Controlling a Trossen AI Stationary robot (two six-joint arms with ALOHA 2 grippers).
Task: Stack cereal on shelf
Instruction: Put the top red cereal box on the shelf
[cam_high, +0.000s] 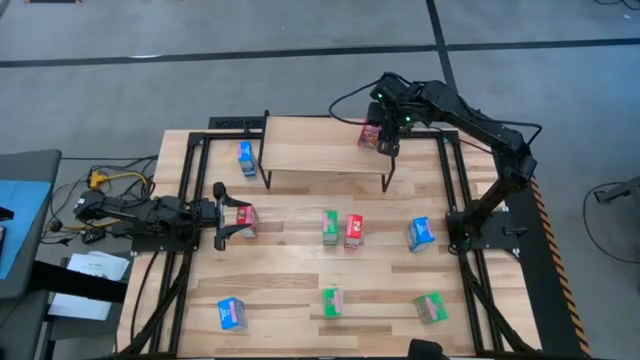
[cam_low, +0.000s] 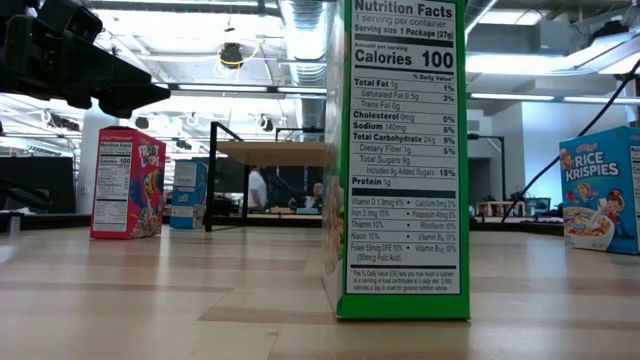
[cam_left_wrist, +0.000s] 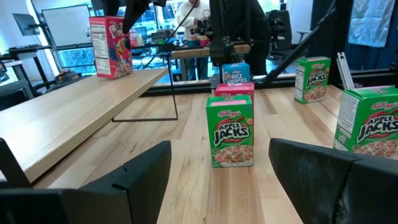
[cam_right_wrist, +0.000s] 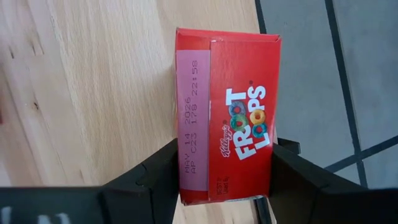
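- Grey concrete floor surrounds the light wooden tabletop (cam_high: 300, 265) as I watch from overhead; both dark arms reach in from opposite sides.
- From above, my right gripper (cam_high: 383, 143) sits over the right end of the low plank-topped shelf on thin black legs (cam_high: 320, 150), clamped on a red Froot Loops cardboard box (cam_high: 371, 137).
- Only the right wrist camera shows that grip plainly: two fingers (cam_right_wrist: 155, 180) press the box's long sides near one end, its long axis running straight out from the gripper, its narrow date-stamped side facing the lens.
- My left gripper (cam_high: 222, 218) hangs part open above the table's left side with nothing between its fingers; a second red box (cam_high: 245, 220) stands on the table below it.
- Its wrist camera adds what the overhead cannot: a green Apple Jacks box (cam_left_wrist: 231, 130) standing upright, front toward the lens.
- At table height, another green box's nutrition panel (cam_low: 403, 150) blocks much of the scene.
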